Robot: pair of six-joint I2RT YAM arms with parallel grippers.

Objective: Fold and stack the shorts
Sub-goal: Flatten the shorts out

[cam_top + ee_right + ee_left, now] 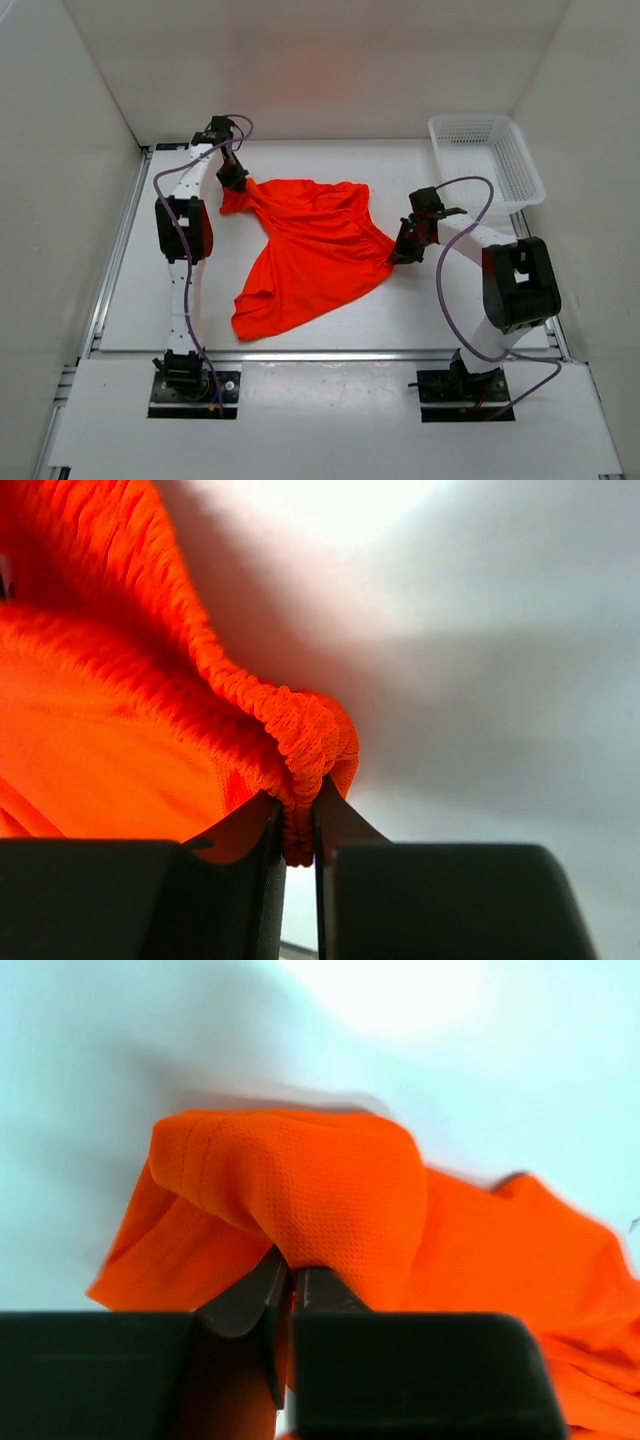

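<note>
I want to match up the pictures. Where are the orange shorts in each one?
Top external: shorts spread out in the middle of the table.
Left wrist: shorts fill the centre and right, bunched over the shut left gripper.
Right wrist: shorts on the left side, waistband pinched in the right gripper.
Shared landmark: the white table behind the orange fabric.

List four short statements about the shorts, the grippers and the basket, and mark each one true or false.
1. The left gripper is shut on the shorts. True.
2. The right gripper hangs open, holding nothing. False: it is shut on the gathered waistband.
3. The shorts lie inside the white basket. False: they lie unfolded on the table, apart from the basket.
4. The basket stands at the far right, beyond the right gripper. True.
</note>
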